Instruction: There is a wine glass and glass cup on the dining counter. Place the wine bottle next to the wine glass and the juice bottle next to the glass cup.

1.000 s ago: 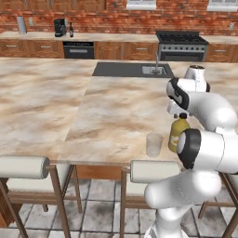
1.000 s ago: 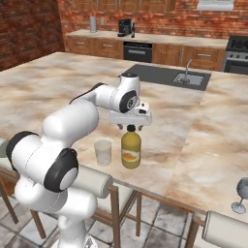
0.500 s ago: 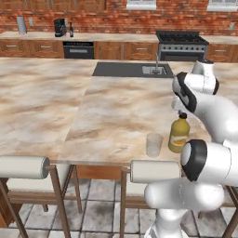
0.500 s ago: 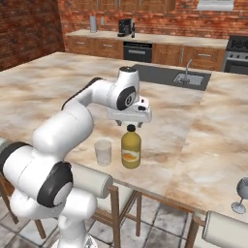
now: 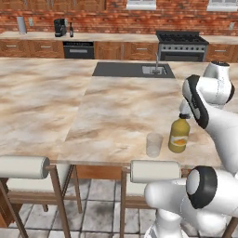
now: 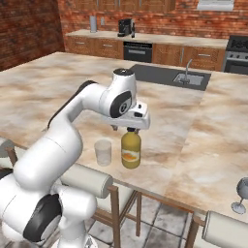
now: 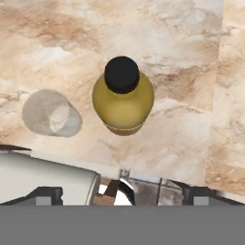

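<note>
Gripper [image 6: 131, 129] open, poised above juice bottle [image 6: 131, 150]

Juice bottle [image 6: 131, 150] just right of glass cup [image 6: 102, 152].

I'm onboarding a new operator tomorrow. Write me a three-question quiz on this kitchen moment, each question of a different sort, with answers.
1. True or false: the juice bottle stands upright on the dining counter, beside the glass cup.
2. Multiple choice: the claw is A) shut on the bottle's neck, B) open, above the bottle's cap, C) resting on the sink.
3. Short answer: in the right base view, where does the wine glass stand relative to the juice bottle?

Key
1. True.
2. B.
3. Far off to the right, near the counter's front edge, with no bottle beside it.
</note>
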